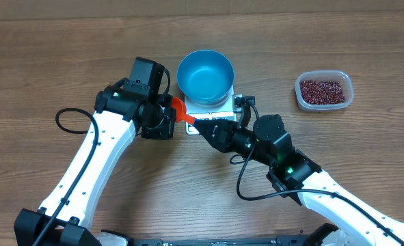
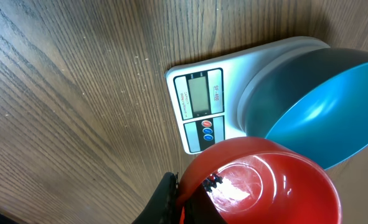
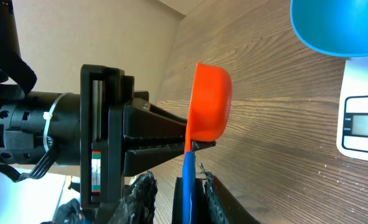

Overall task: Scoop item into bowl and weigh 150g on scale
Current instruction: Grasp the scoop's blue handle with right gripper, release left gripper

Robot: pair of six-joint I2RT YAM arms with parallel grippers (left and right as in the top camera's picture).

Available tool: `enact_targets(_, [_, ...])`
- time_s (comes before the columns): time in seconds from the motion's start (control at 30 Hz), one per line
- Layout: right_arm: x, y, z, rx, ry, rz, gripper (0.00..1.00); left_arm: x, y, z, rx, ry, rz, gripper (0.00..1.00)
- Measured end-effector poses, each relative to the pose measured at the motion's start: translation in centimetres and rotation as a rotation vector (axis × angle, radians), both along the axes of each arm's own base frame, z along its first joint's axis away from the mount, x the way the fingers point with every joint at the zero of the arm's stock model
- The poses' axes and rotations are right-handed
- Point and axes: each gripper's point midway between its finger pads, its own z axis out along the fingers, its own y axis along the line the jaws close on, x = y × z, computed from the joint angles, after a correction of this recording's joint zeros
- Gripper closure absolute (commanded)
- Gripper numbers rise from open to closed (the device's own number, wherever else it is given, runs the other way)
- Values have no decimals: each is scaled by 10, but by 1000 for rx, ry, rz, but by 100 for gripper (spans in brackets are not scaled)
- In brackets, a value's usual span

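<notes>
An orange-red scoop (image 1: 179, 109) with a blue handle (image 3: 188, 180) hangs just left of the white scale (image 1: 212, 111). My left gripper (image 1: 169, 113) is shut on it, and its empty cup (image 2: 264, 180) fills the lower right of the left wrist view. The blue bowl (image 1: 205, 74) stands empty on the scale (image 2: 199, 106). My right gripper (image 3: 177, 199) reaches in from the right, a finger on each side of the handle. One finger lies against the handle; a narrow gap shows at the other. The dark red beans (image 1: 322, 90) lie in a clear tub at the far right.
The clear tub (image 1: 347, 92) stands apart on the wooden table (image 1: 65, 61). Both arms meet in front of the scale, their cables looping over the table. The bowl's rim (image 3: 339, 25) is well off to the upper right of the scoop in the right wrist view.
</notes>
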Motion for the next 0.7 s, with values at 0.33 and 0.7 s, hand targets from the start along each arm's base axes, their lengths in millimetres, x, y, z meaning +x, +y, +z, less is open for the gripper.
enact_targets(0.33, [1, -1, 0, -3, -1, -9, 79, -1, -5, 0, -2, -2, -11, 96])
enact_targets(0.7, [2, -1, 0, -3, -1, -11, 80, -2, -6, 0, -10, 5, 1, 96])
